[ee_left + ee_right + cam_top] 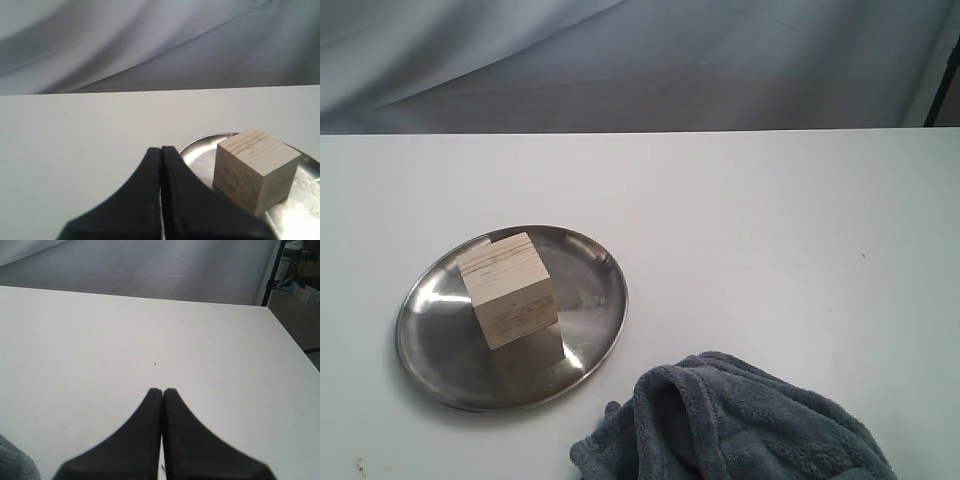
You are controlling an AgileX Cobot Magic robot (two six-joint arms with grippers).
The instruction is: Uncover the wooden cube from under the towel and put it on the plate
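The wooden cube (508, 289) stands on the steel plate (590, 330), a little left of the plate's middle. Crumpled at the front of the table, right of the plate, lies the grey-blue towel (740, 425). Neither arm shows in the exterior view. In the left wrist view my left gripper (161, 150) is shut and empty, with the wooden cube (255, 170) and the plate (200, 152) just beyond its tips. My right gripper (162, 391) is also shut on nothing, over bare white table, with a corner of the towel (15, 462) at the frame's edge.
A grey cloth backdrop (640, 60) hangs behind the table's far edge. The table's right edge (290, 340) shows in the right wrist view, with a dark stand pole (272, 275) and floor clutter beyond it.
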